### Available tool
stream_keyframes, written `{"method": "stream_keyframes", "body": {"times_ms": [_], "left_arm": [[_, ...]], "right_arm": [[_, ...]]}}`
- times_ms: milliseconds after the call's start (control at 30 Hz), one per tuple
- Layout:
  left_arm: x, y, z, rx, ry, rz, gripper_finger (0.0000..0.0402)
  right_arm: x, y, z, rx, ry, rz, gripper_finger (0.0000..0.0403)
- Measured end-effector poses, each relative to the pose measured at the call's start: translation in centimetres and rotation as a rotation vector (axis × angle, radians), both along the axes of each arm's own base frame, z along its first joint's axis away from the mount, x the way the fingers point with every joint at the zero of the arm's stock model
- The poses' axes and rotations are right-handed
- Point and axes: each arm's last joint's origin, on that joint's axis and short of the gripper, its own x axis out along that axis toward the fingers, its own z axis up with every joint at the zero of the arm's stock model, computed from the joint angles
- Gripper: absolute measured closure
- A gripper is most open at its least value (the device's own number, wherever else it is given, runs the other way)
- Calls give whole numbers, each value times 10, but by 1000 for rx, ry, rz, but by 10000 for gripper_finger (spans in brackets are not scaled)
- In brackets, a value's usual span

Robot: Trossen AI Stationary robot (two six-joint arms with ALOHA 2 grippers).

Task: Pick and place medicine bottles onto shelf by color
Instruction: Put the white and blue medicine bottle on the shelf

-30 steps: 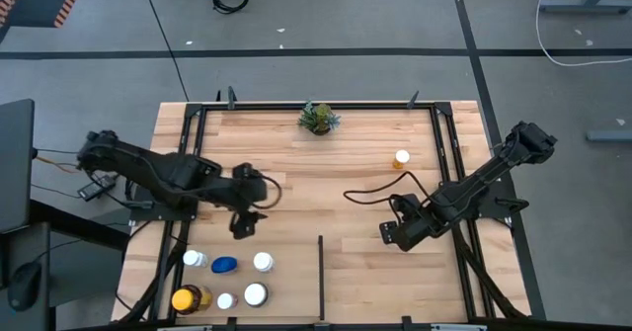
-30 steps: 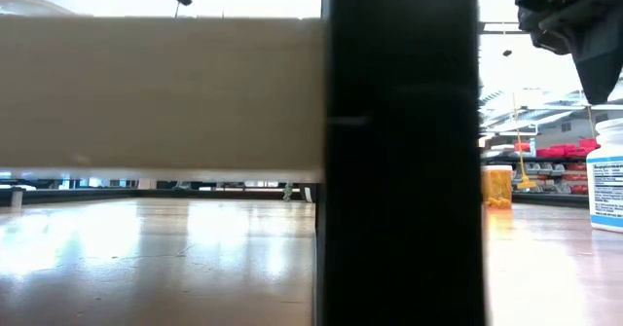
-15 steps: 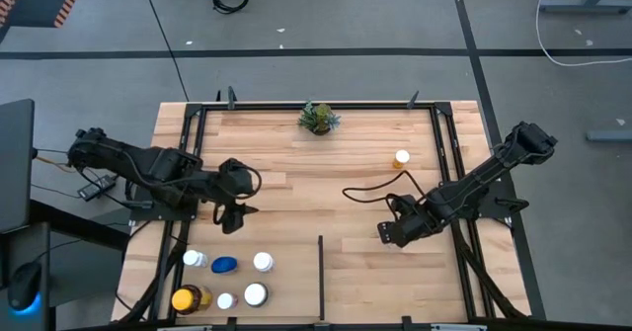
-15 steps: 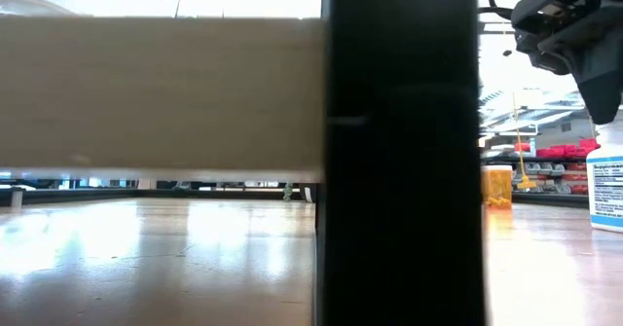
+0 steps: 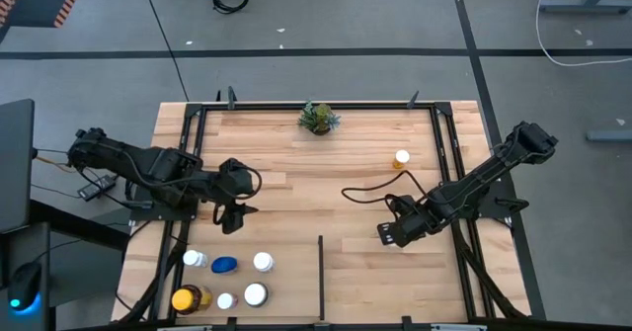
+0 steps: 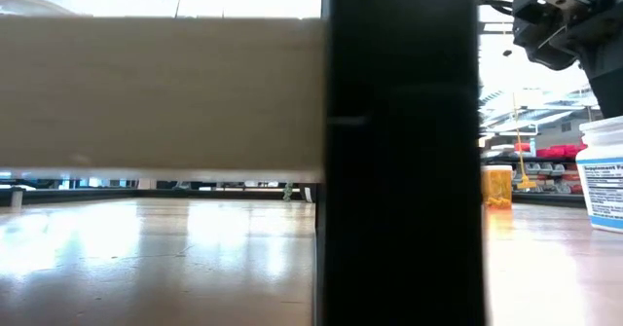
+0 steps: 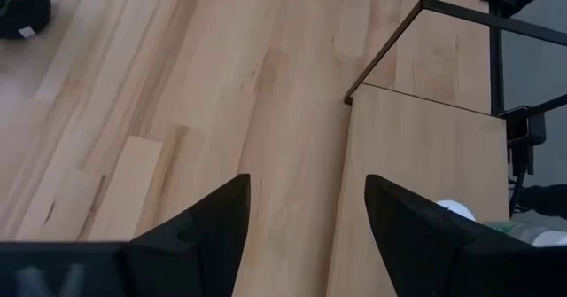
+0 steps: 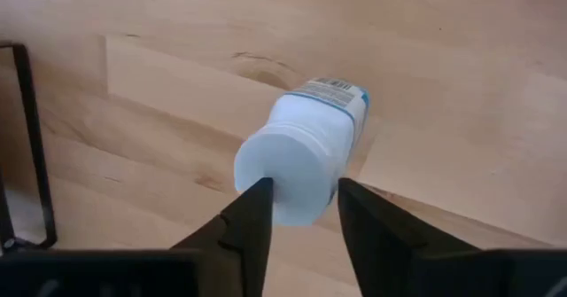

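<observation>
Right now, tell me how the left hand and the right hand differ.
The left hand is spread wide and empty; the right hand is closed on the cap of a white bottle. The left hand is on the left of the black divider bar, the right hand on its right. Both are over the open table top.

A: Where's the left gripper [image 5: 234, 218]?
B: Hanging over the table's left side, fingers spread, nothing in them.
A: Right gripper [image 5: 388, 234]?
B: Low, right of centre, fingers [image 8: 251, 210] clamped on something.
</observation>
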Motion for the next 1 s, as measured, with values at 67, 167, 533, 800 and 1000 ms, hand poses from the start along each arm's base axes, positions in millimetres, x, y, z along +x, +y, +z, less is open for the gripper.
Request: {"method": "stream_keyframes", "body": {"times_ms": [67, 167, 533, 800, 1000], "left_arm": [[0, 0, 0, 0, 0, 0, 173], [0, 0, 0, 0, 0, 0, 173], [0, 0, 0, -7, 0, 9, 173], [0, 0, 0, -11, 1, 13, 173], [0, 0, 0, -22, 1, 25, 173]], "right_arm": [[1, 0, 2, -14, -7, -1, 279], [3, -1, 4, -35, -23, -9, 304], [0, 0, 3, -34, -1, 18, 250], [0, 0, 3, -34, 8, 20, 121], [-2, -1, 2, -40, 19, 44, 73]]}}
